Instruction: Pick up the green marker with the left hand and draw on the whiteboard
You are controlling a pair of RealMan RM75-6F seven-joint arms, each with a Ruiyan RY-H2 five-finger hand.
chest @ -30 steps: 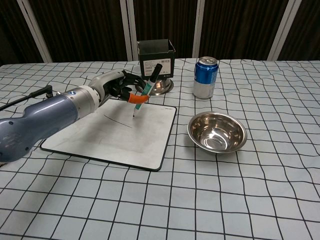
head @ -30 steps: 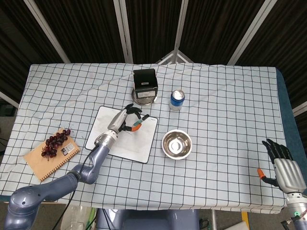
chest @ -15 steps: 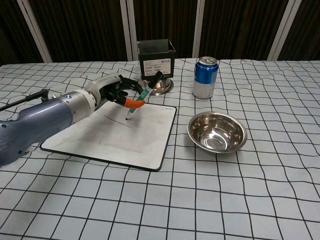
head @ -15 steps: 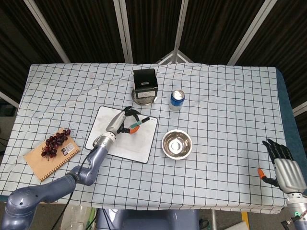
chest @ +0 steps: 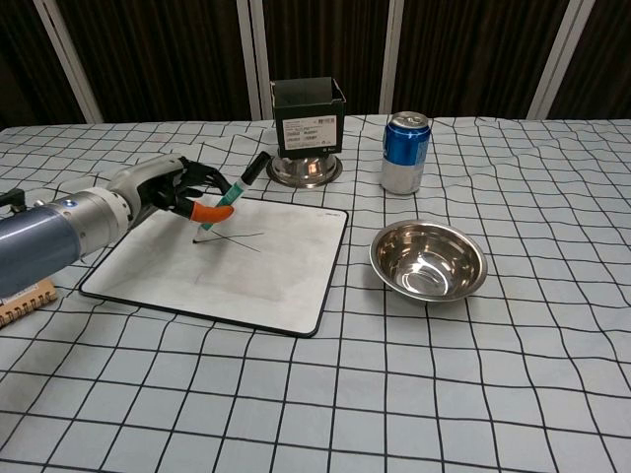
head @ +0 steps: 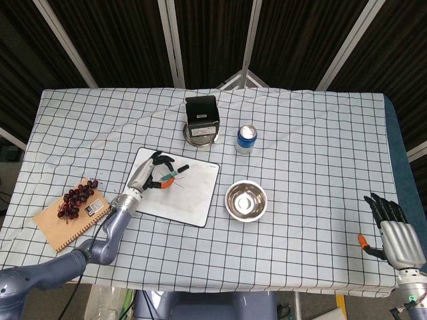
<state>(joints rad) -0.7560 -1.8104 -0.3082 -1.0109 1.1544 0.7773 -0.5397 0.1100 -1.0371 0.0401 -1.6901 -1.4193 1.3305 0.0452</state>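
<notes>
One checked tablecloth [chest: 513,374] under the whiteboard [chest: 266,276]; dark slatted walls.

Green marker [chest: 228,201], held tilted, tip touching the white whiteboard [chest: 276,276] bearing thin lines.

Blue-grey rounded arms end in silver hands [chest: 158,187] with black fingers [head: 383,208] and orange thumb accents.

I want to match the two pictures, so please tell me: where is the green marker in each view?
Head view: the green marker is left of the middle, held by the left hand over the whiteboard.
Chest view: the green marker is at upper left, its tip on the whiteboard.
Shared landmark: the steel bowl, to the right of the whiteboard.
</notes>
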